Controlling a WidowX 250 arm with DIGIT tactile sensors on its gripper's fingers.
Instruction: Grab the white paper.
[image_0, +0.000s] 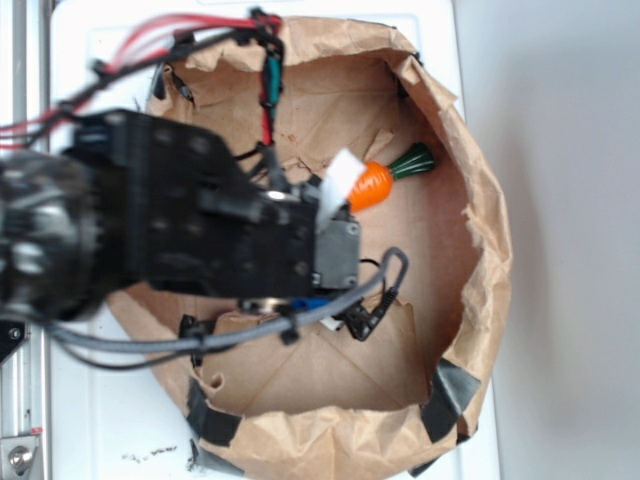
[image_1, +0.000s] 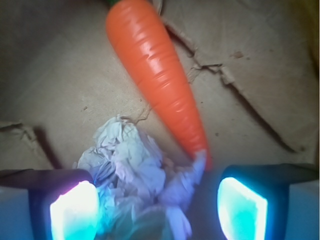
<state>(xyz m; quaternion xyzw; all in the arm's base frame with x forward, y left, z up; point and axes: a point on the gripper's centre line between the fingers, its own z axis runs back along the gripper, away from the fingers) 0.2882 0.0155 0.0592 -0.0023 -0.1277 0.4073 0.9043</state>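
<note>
**Two jaws astride a ball of paper**

Two glowing cyan finger pads (image_1: 75, 210) of the black robot gripper (image_1: 159, 207) stand wide apart at the bottom of the wrist view, and the crumpled off-white ball of paper (image_1: 132, 170) sits in the gap between them. The jaws are spread and not yet pressed onto it; whether either pad touches the wrinkled edges cannot be told.

The smooth orange plastic toy carrot (image_1: 157, 80) lies slantwise just beyond the paper, its narrow tip reaching the ball's right side, close to the right pad.

From the exterior view the black arm (image_0: 180, 215) reaches down into the large brown paper bag (image_0: 480, 210), covering the paper ball entirely. Only the carrot's thick end and green top (image_0: 412, 161) show past the gripper, on the bag's creased brown floor. The bag rests on a white table (image_0: 90, 420).
</note>
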